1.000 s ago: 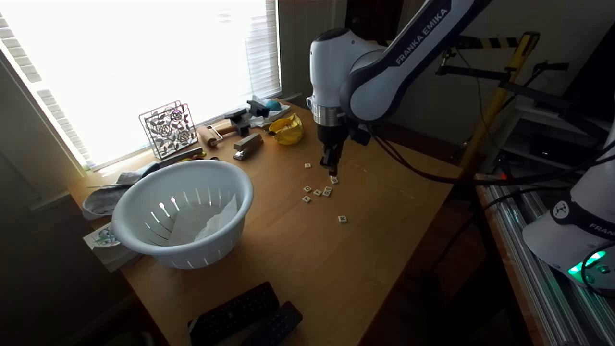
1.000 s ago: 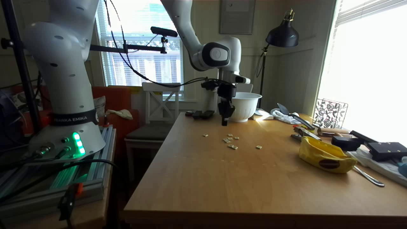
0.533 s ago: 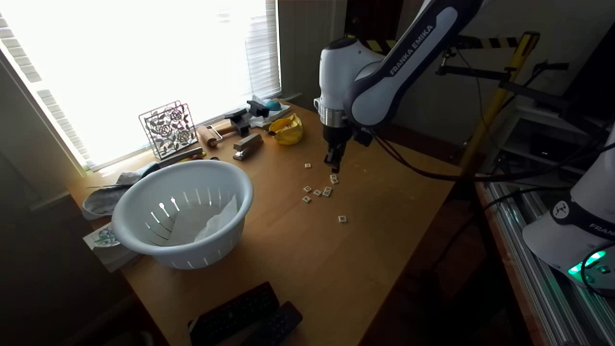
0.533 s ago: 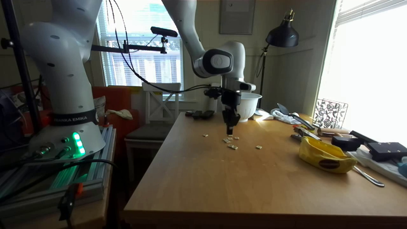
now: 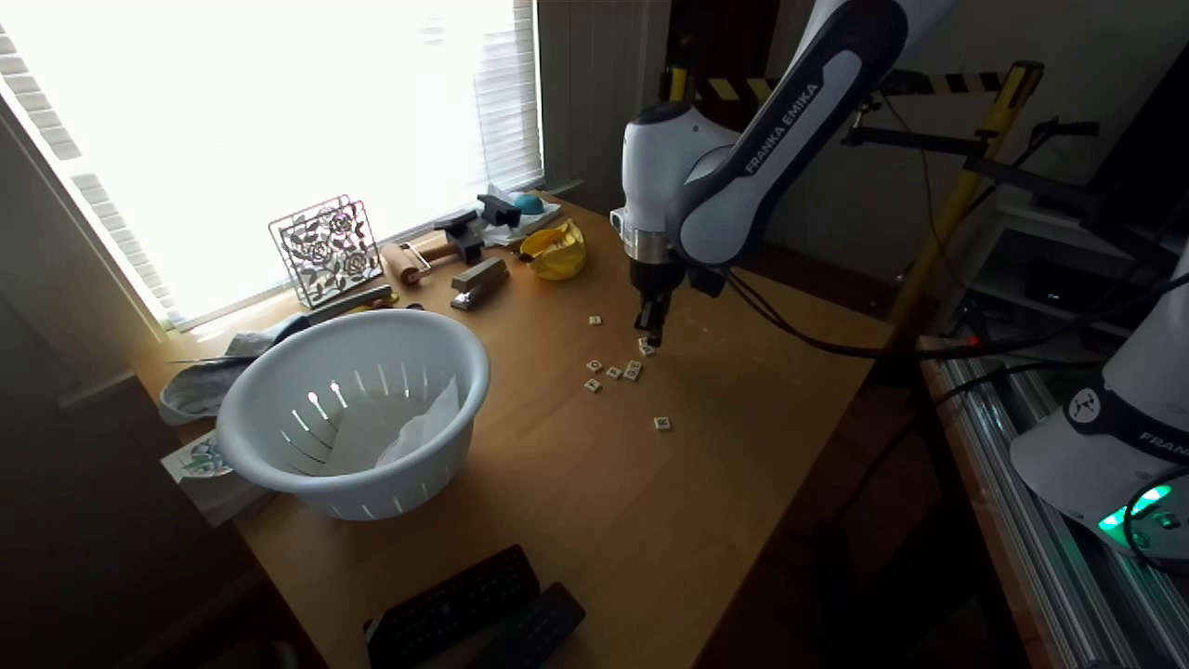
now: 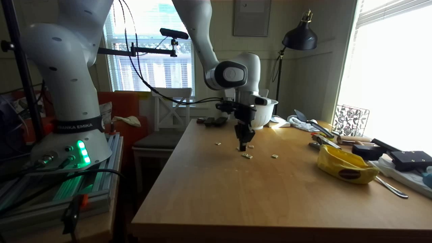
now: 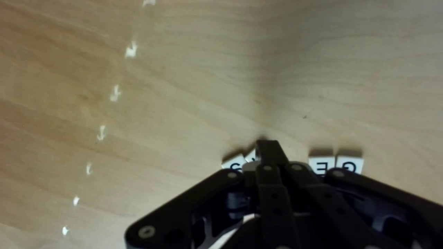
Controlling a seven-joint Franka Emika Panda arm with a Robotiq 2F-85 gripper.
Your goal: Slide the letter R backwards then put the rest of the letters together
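Jaws clenched, nothing seen between them; left to right in the wrist view come the letter S (image 7: 234,163), a half-hidden tile (image 7: 251,156) just beside it, the gripper (image 7: 271,148) over that tile, touching or not I cannot tell, then the letter E (image 7: 321,165) and the letter G (image 7: 350,164). The step is probably gathering: work low and slowly, push square on an edge lest tiles spin or ride up, and turn that askew pair into line. In an exterior view, likewise rightward, lie small, flat, whitish pieces with dark lettering: four loose tiles (image 5: 594,366), E and G side by side, S and its neighbour, then the letter R (image 5: 662,424), well apart, probably already slid back.
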